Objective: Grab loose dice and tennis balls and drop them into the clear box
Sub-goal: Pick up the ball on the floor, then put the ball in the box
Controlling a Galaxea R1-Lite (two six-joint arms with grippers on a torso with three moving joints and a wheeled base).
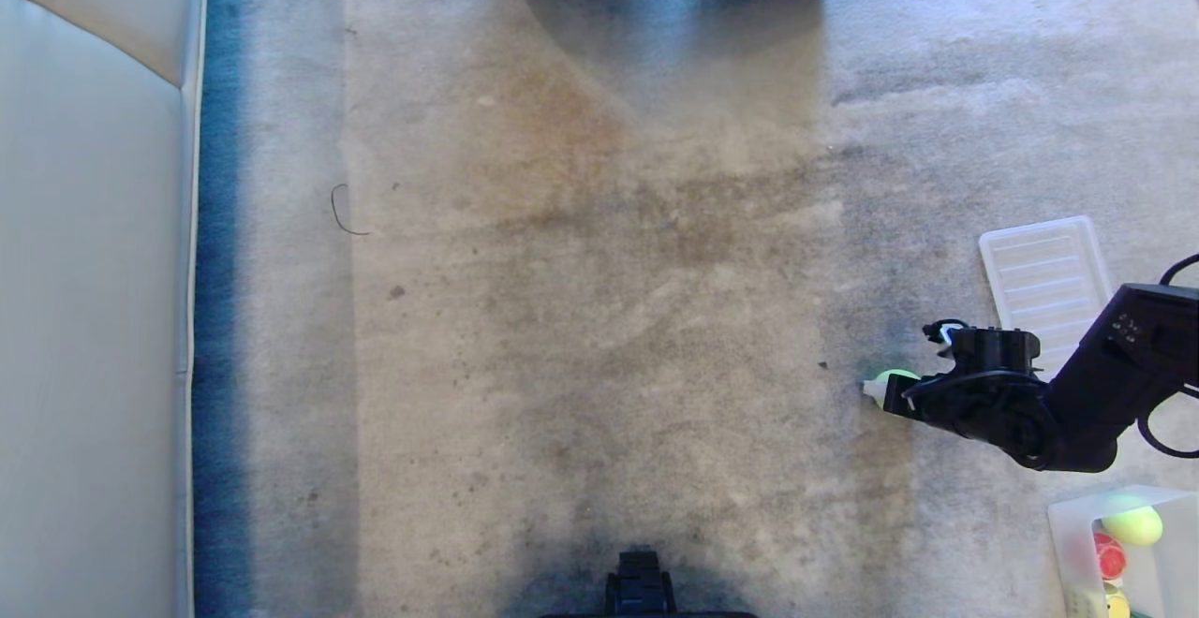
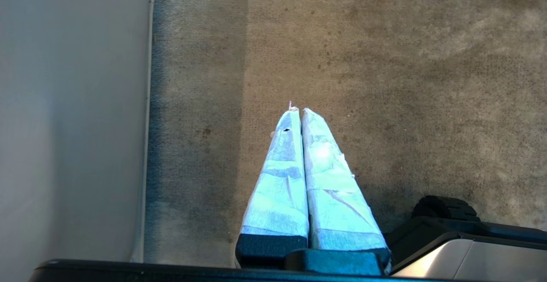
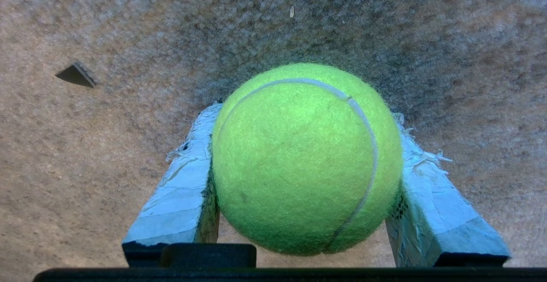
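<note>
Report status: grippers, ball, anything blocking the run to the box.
Right gripper fingers on the tennis ball, low over the carpet. Left gripper shut, idle. Clear box near right; path open.

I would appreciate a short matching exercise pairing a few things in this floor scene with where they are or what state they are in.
Things:
1. tennis ball
2. left end effector
3. ribbed tray
4. clear box

States:
A. flat on the carpet, beyond the right arm
B. shut, holding nothing
C. between the right end effector's fingers
D. already holds a ball and dice

Pairs: 1-C, 2-B, 3-A, 4-D
</note>
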